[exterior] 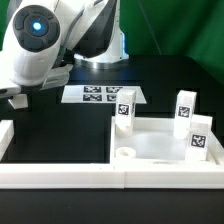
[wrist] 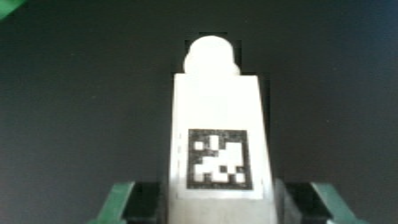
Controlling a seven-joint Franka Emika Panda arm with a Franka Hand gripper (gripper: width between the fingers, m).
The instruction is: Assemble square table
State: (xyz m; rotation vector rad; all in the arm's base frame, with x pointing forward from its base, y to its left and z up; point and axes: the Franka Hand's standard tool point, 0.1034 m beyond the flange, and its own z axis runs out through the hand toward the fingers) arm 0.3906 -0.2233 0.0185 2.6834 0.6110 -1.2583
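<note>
The white square table top (exterior: 160, 150) lies at the exterior view's right, rim up, with a round socket (exterior: 126, 155) at its near left corner. Three white tagged legs stand upright at it: one at the far left corner (exterior: 126, 110), one at the far right (exterior: 184, 108), one on the right side (exterior: 200, 140). A fourth white leg (wrist: 222, 110) with a tag and a rounded tip lies on the black table between my fingers (wrist: 125, 200). My gripper (wrist: 226, 205) is closed on the leg. In the exterior view my gripper (exterior: 14, 100) is low at the far left, and this leg's white end shows below it.
The marker board (exterior: 100, 96) lies behind the table top. A long white border bar (exterior: 60, 178) runs along the front and another (exterior: 5, 135) stands at the left edge. The arm's white body (exterior: 45, 40) fills the upper left.
</note>
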